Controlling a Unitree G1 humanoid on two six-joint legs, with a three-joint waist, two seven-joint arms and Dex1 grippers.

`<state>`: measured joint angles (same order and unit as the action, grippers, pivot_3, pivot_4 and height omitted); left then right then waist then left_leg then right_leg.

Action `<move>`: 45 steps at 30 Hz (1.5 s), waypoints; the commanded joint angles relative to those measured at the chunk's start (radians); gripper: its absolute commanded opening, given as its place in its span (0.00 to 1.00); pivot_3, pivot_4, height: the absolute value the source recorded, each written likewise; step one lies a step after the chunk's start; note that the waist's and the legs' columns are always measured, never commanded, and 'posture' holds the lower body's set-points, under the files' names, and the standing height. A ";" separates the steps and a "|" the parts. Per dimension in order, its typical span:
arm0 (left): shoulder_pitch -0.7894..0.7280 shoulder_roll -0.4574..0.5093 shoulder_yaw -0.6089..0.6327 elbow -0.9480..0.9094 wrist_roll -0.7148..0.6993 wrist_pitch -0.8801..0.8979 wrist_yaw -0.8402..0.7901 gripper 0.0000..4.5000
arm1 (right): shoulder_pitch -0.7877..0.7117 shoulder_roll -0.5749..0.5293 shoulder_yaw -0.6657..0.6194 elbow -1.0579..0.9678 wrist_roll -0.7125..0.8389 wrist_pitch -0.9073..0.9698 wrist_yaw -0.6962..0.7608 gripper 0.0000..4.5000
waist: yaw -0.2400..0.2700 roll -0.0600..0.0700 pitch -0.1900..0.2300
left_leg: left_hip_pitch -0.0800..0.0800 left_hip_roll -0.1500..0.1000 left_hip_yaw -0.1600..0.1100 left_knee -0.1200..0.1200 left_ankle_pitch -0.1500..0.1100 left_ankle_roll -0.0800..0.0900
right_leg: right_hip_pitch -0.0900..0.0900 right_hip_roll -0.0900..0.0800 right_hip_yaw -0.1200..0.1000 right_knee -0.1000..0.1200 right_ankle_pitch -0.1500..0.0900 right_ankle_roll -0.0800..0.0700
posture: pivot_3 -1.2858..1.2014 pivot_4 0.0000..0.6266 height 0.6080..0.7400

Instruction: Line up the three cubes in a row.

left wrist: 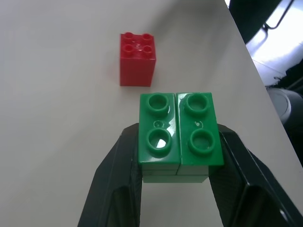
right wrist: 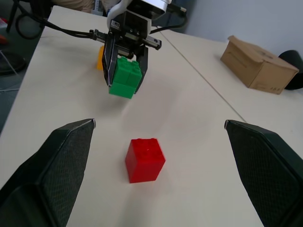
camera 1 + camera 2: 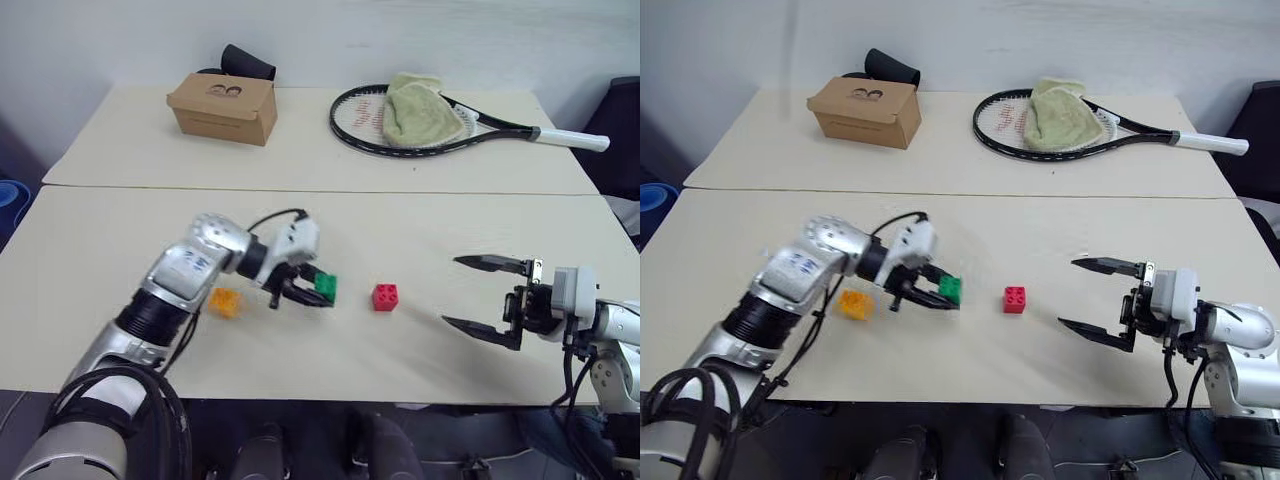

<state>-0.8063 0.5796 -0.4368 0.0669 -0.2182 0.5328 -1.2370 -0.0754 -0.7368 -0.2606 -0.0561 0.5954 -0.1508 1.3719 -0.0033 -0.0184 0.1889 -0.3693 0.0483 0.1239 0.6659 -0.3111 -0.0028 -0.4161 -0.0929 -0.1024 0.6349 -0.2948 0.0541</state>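
I see two pale cream tables [image 3: 120, 240] pushed together, a seam running between them, set against a plain white wall [image 3: 400, 40]. On the far table sit a brown cardboard box [image 3: 222, 108], a black roll [image 3: 248, 62] behind it, and a tennis racket [image 3: 440, 125] with a green towel [image 3: 420, 110] on its strings. Something blue [image 3: 10, 205] sits off the tables' left edge.

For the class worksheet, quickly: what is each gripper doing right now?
Left gripper: closed on the green cube, held off the table.
Right gripper: open, holding nothing.
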 commanded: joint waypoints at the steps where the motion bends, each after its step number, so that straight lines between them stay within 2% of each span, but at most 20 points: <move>1: 0.017 -0.035 -0.044 0.046 0.101 -0.101 0.054 0.34 | 0.071 -0.016 -0.056 -0.122 0.032 0.042 -0.052 1.00 | 0.006 0.000 0.000 | 0.000 0.000 -0.001 0.000 0.000 -0.001 | 0.000 0.000 0.000 0.000 0.000 0.000 | 0.52 0.24 1.00; 8: -0.004 -0.120 -0.052 0.182 0.183 -0.198 0.099 0.34 | 0.141 -0.001 -0.074 -0.225 0.036 0.074 -0.124 1.00 | 0.010 -0.001 0.000 | 0.000 0.000 -0.004 0.001 0.001 0.002 | 0.002 -0.002 -0.002 0.001 0.000 0.000 | 0.52 0.24 1.00; 12: -0.009 -0.134 -0.043 0.210 0.199 -0.224 0.096 0.34 | 0.148 0.000 -0.072 -0.238 0.036 0.076 -0.136 1.00 | 0.026 -0.001 0.000 | 0.000 -0.001 -0.004 0.001 0.001 0.003 | 0.002 -0.003 -0.002 0.000 0.000 0.001 | 0.52 0.24 1.00; 14: -0.008 -0.136 -0.038 0.221 0.210 -0.238 0.102 0.50 | 0.147 0.006 -0.067 -0.224 0.032 0.066 -0.135 1.00 | 0.027 -0.001 0.000 | 0.000 -0.001 -0.004 0.001 0.001 0.004 | 0.002 -0.003 -0.002 0.000 0.001 0.001 | 0.52 0.24 1.00; 18: 0.001 -0.147 0.012 0.176 0.164 -0.238 0.091 0.75 | 0.149 0.015 -0.059 -0.207 0.031 0.056 -0.125 1.00 | 0.027 -0.001 0.000 | -0.001 -0.001 -0.004 0.001 0.001 0.004 | 0.002 -0.002 -0.003 0.000 0.001 0.001 | 0.52 0.24 1.00; 22: 0.004 -0.109 0.082 0.066 0.141 -0.247 0.093 1.00 | 0.144 0.016 -0.052 -0.196 0.034 0.059 -0.113 1.00 | 0.025 -0.001 0.000 | -0.001 -0.001 -0.004 0.001 0.001 0.004 | 0.002 -0.003 -0.003 0.000 0.001 0.001 | 0.52 0.24 1.00; 25: 0.026 -0.054 0.129 -0.005 0.114 -0.251 0.058 1.00 | 0.131 0.013 -0.042 -0.183 0.033 0.064 -0.105 1.00 | 0.021 -0.001 0.000 | 0.000 0.000 -0.004 0.001 0.001 0.004 | 0.002 -0.003 -0.002 0.000 0.001 0.001 | 0.52 0.24 1.00; 30: 0.086 0.027 0.249 -0.151 -0.004 -0.155 0.032 1.00 | 0.090 0.007 -0.017 -0.145 0.030 0.075 -0.088 1.00 | 0.017 -0.001 0.000 | 0.000 0.000 -0.004 0.001 0.001 0.003 | 0.002 -0.003 -0.003 0.000 0.001 0.001 | 0.52 0.24 1.00; 35: 0.296 0.172 0.518 -0.174 -0.103 -0.178 0.052 1.00 | 0.005 0.022 0.032 -0.094 0.024 0.077 -0.064 1.00 | -0.004 -0.001 0.000 | 0.001 0.002 -0.004 0.000 0.001 0.003 | 0.002 -0.004 -0.002 0.000 0.000 0.001 | 0.52 0.24 1.00; 36: 0.350 0.181 0.586 -0.165 -0.122 -0.219 0.059 1.00 | -0.005 0.027 0.037 -0.090 0.026 0.079 -0.063 1.00 | -0.007 -0.001 0.000 | 0.001 0.002 -0.004 0.000 0.001 0.002 | 0.002 -0.004 -0.002 0.000 0.000 0.000 | 0.52 0.24 1.00; 39: 0.597 0.181 0.894 -0.181 -0.232 -0.227 0.086 1.00 | -0.037 0.045 0.071 -0.095 0.023 0.081 -0.055 1.00 | -0.009 -0.001 0.001 | 0.000 0.003 -0.005 -0.001 0.001 0.001 | 0.001 -0.004 -0.003 0.000 0.000 -0.001 | 0.52 0.24 1.00; 45: 0.957 0.173 1.194 -0.170 -0.255 -0.213 0.150 1.00 | -0.098 0.105 0.121 -0.056 -0.003 0.030 -0.039 1.00 | -0.016 -0.001 0.000 | 0.000 0.003 -0.006 -0.001 -0.003 0.004 | 0.002 -0.006 -0.004 -0.003 0.000 -0.001 | 0.52 0.24 1.00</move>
<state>0.1249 0.7557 0.6850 -0.0934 -0.4475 0.3188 -1.1023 -0.1677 -0.6356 -0.1341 -0.1102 0.5886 -0.0943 1.3221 -0.0195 -0.0198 0.1893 -0.3690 0.0510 0.1180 0.6647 -0.3175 0.0055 -0.4135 -0.0999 -0.1066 0.6321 -0.2950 0.0536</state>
